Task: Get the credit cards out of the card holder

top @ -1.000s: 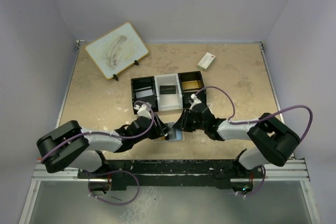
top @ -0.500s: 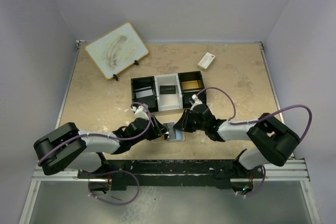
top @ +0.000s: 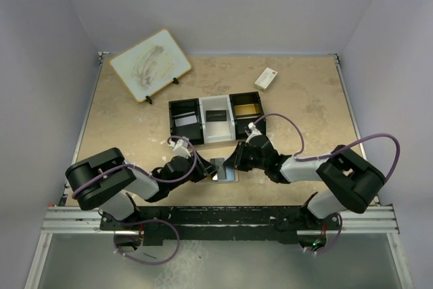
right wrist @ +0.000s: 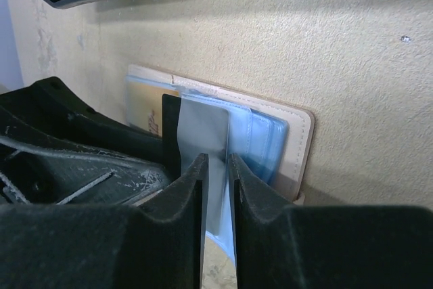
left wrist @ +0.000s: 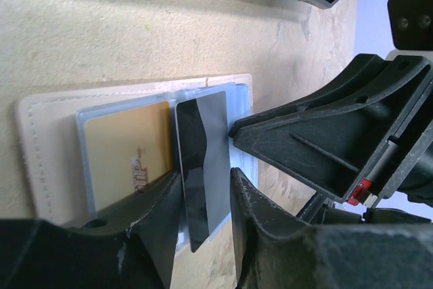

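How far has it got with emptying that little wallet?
Done: the card holder lies open on the table. In hand: a black-and-grey card sticks out of its sleeve between the fingers of the left gripper, while the right gripper pinches the clear sleeve. Left: a gold card sits fully tucked in. Whether the tray already holds cards is unclear.

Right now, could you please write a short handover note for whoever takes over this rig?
Left gripper: fingers flank the black and grey card; firm grip unclear.
Right gripper: fingers nearly together at the clear sleeves beside that card; pinching or only pressing, unclear.
Card holder lies open on the table between both arms; gold card sits tucked inside.
Done: black and grey card looks partly slid out.
Left: pull it free, then take out the gold card.
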